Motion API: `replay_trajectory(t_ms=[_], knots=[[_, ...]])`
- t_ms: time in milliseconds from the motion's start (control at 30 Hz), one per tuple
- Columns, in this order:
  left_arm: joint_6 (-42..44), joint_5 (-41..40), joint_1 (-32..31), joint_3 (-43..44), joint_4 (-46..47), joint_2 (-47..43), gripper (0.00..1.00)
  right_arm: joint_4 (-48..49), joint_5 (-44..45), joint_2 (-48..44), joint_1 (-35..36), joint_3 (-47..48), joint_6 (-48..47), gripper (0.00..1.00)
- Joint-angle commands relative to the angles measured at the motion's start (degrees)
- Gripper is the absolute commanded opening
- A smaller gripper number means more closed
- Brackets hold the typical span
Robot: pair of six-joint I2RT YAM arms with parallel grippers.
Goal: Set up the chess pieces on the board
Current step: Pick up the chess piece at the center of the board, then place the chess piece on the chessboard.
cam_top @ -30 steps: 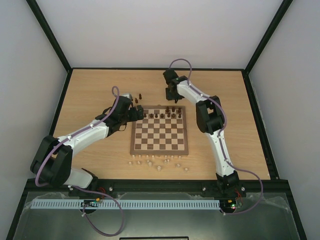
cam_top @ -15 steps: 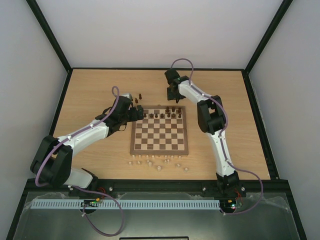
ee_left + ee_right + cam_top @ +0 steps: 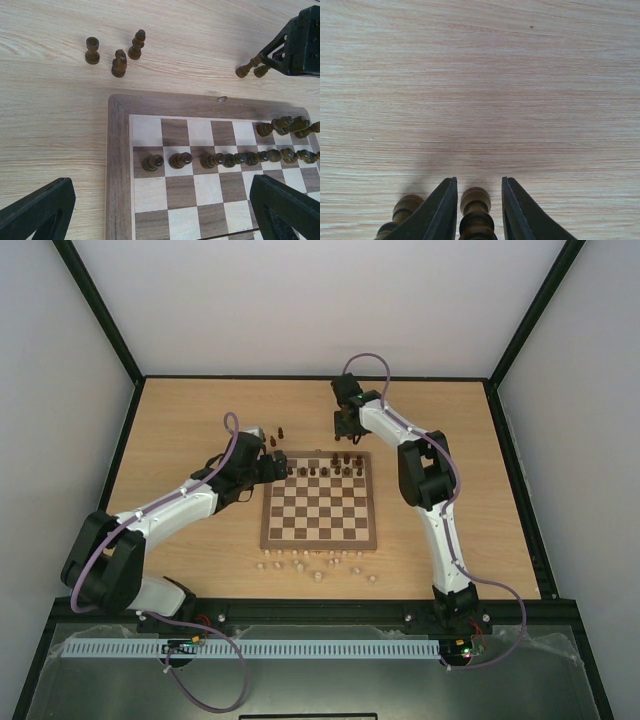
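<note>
Bright, even, diffuse light falls from above on the light wooden bench (image 3: 200, 420). In the left wrist view the tiny dark brown wooden chess pieces (image 3: 119, 63) are sharp and throw only short, soft shadows. In the right wrist view a faint grey shadow lies on the bench before the black right pincer (image 3: 477, 187), and its near fingers (image 3: 440, 210) look slightly soft. In the top view the pieces are too small for detail.

Light wood-grain table (image 3: 180, 420). A chessboard (image 3: 266, 530) lies at its middle. 3 dark chess pieces (image 3: 119, 62) stand on the bare wood past the board's far left corner, 2 more dark pieces (image 3: 250, 69) past its far edge. Pale pieces (image 3: 318, 565) are scattered along its near edge.
</note>
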Motion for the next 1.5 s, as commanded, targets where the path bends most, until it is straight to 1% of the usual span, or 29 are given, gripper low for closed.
replay_trajectory(t_ms=[0,167,200,233,400,733,1067,1333,1467], knots=[[0.09,-0.30,0.30,-0.81,0.78,0.62,0.99,-0.31,-0.40,-3.14,-0.21,-0.94,0.02,0.23],[0.07,-0.33,0.34,-0.75,0.80,0.59,0.99,-0.73,-0.28,-2.81,-0.30,-0.89,-0.06,0.12],[0.07,-0.31,0.30,-0.76,0.79,0.56,0.99,-0.82,-0.16,-2.92,-0.30,-0.83,-0.03,0.08],[0.08,-0.30,0.30,-0.79,0.79,0.50,0.99,-0.79,-0.19,-3.08,-0.30,-0.86,0.00,0.07],[0.10,-0.41,0.30,-0.87,0.62,0.06,0.99,-0.77,0.31,-5.64,-0.30,-1.42,0.30,0.06],[-0.10,-0.17,0.30,-0.99,0.53,-0.90,0.99,0.05,-0.49,-14.37,0.07,-6.32,0.54,0.06],[-0.53,0.11,0.30,-1.24,0.52,-2.03,0.99,0.55,-1.44,-22.23,5.40,-13.13,0.15,0.06],[-0.84,-0.12,0.38,-1.64,0.61,-3.37,0.99,0.94,-4.94,-24.02,9.32,-15.67,0.61,0.07],[-0.84,-0.05,0.38,-1.65,0.62,-3.46,0.99,1.84,-5.94,-22.82,10.27,-16.97,1.04,0.07]])
